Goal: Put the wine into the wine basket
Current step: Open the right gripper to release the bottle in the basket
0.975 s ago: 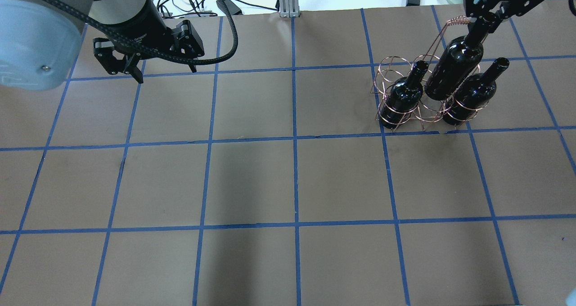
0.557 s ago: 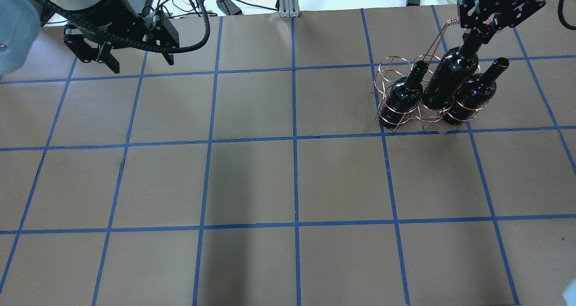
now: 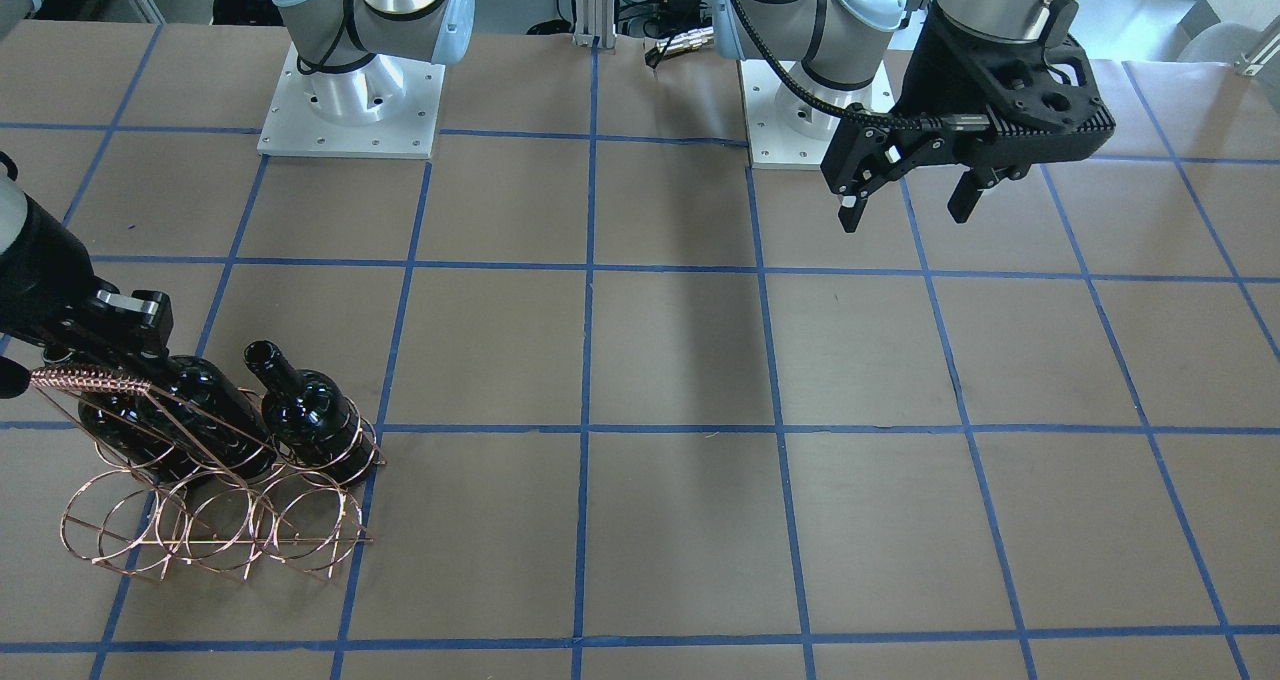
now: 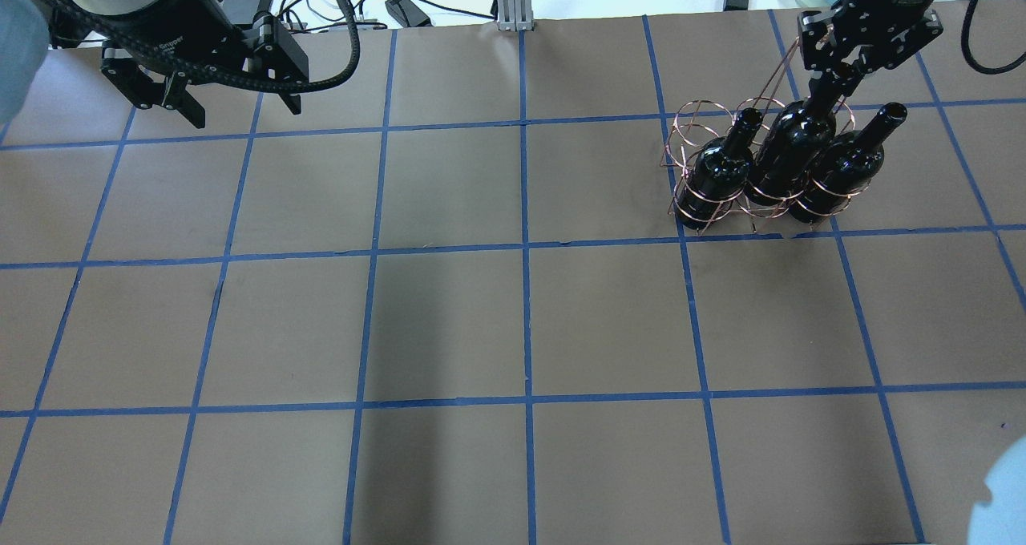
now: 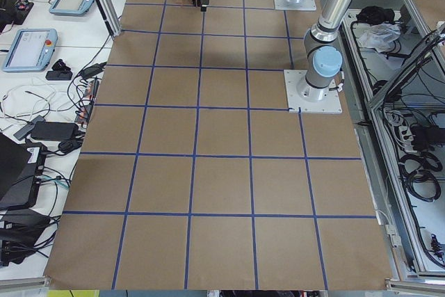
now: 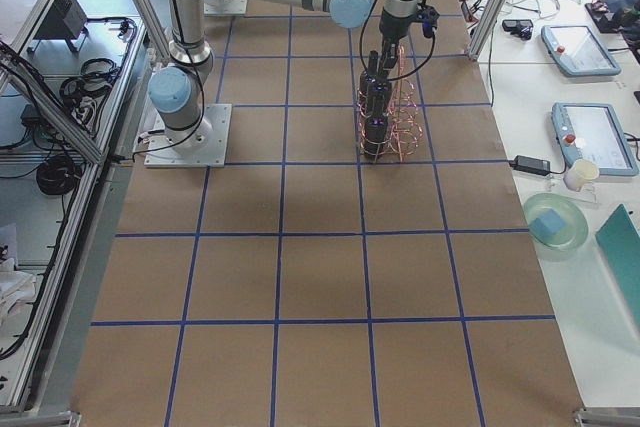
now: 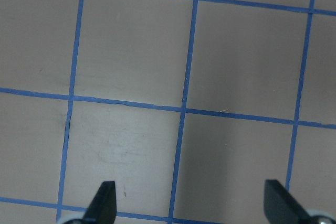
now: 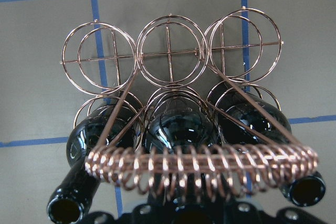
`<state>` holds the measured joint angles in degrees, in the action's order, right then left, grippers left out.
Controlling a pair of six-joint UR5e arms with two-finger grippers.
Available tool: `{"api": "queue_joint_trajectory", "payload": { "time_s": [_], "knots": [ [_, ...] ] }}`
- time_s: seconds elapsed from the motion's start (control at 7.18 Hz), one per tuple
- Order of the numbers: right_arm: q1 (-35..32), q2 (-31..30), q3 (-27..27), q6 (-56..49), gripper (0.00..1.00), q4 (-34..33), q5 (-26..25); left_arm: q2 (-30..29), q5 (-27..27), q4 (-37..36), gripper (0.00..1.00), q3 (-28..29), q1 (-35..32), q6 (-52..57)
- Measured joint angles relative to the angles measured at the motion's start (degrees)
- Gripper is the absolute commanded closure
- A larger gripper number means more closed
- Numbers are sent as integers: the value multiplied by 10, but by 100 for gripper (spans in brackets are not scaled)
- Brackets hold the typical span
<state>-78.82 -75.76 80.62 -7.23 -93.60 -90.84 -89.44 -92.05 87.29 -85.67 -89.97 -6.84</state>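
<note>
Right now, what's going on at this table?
The right gripper holds the neck of the wine, the middle black bottle. Its body sits in the centre ring of the wine basket, between two other bottles already racked. The jaws look closed on the neck, so the bottle is not yet released. The left gripper hangs over bare table far to the other side, jaws open and empty.

Brown tbl (image 4: 449, 329) (blue tape grid (image 4: 527, 320)) w/ cables (image 4: 405, 12).

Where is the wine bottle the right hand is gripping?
The wine bottle sits in the overhead view's upper right, in the middle ring of the wine basket, between two other bottles, neck held by the right hand.
</note>
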Motion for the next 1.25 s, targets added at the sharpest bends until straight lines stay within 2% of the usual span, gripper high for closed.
{"api": "queue_joint_trajectory", "payload": {
  "time_s": [0.14, 0.28, 0.42, 0.84, 1.25],
  "knots": [
    [0, 1, 11, -1, 98, -12, 1, 1, -3, 0, 0, -3, -1, 0],
    [0, 1, 16, -1, 29, -16, 2, 3, -4, 0, 0, -5, -2, 0],
    [0, 1, 18, -1, 0, -17, 2, 3, -5, 1, 0, -7, -2, 0],
    [-2, -19, 18, 3, 0, -15, 1, 8, -9, 1, 0, -13, -3, 0],
    [-18, -111, 18, 8, 0, 48, -1, 8, -9, 0, 0, -18, -3, 1]
  ]
}}
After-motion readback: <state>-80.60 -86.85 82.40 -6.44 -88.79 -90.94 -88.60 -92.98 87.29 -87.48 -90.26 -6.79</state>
